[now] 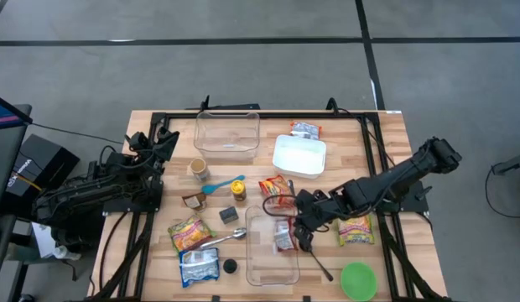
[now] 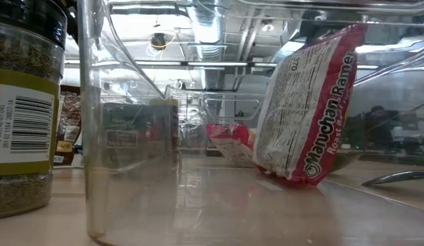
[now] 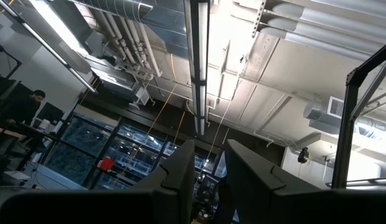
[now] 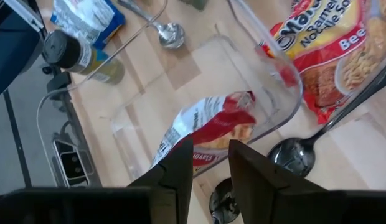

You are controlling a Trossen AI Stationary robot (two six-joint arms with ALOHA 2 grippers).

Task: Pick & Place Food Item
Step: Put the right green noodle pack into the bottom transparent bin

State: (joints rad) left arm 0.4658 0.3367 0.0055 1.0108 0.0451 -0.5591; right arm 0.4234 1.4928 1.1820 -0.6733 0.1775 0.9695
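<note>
L arm is parked off the surface's (image 1: 386,126) left edge, folded back; left claw (image 1: 163,143) sits by the frame corner w/ fingers (image 3: 180,171) pointed up at the ceiling, narrow gap btwn them, nothing in it. Near that side: a small brown-lidded jar (image 1: 198,169), a blue spoon (image 1: 222,185) beside it, a ramen pack (image 1: 190,233) and a blue-white pack (image 1: 198,266) toward the front edge, w/ a metal spoon (image 1: 226,238) btwn them and the front bin. At the back, an empty clear bin (image 1: 227,132); next to it a white container (image 1: 299,156) w/ a small snack pack (image 1: 306,129) just behind. Center: a spice jar (image 1: 238,191), another ramen pack (image 1: 276,188), and the clear front bin (image 1: 271,270). The task item, a red-and-white Maruchan ramen packet (image 1: 283,235), is inside that bin, leaning tilted against its right wall; low view shows it propped on edge (image 2: 304,102). Right claw (image 1: 304,228) hovers just over the bin's right rim, right beside the packet, fingers (image 4: 180,165) slightly apart and holding nothing; packet is free of them (image 4: 205,127). A black ladle (image 1: 314,256) lies just right of the bin. Further right: one more ramen pack (image 1: 355,231) under the R arm, and a green lid (image 1: 358,281) near the front corner.
</note>
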